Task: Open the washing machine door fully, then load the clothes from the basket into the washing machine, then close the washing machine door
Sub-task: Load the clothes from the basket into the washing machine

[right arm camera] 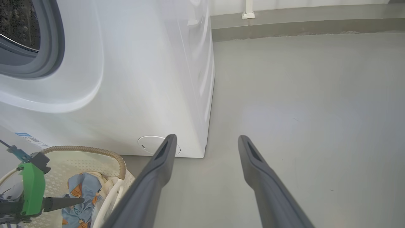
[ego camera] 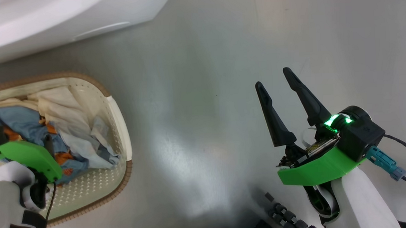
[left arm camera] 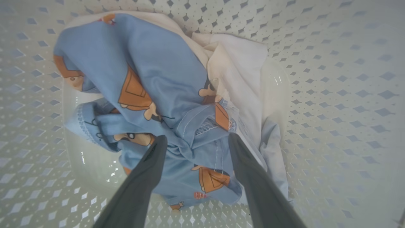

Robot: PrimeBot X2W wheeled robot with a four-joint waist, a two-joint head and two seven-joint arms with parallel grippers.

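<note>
Our left gripper [left arm camera: 196,139], wide open and empty, hangs over the clothes [left arm camera: 164,72] in the basket [left arm camera: 332,79]; our right gripper [ego camera: 273,79] gapes empty

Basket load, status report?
Left pincer open over clothes in basket. Right pincer open, idle above floor. Nothing in the way.

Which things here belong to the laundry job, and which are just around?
Job: big white boxy washing machine; cream perforated plastic basket; soft light-blue cartoon-print clothes; left gripper, open, in the basket.
Around: smooth grey floor; small white bracket at the wall.
</note>
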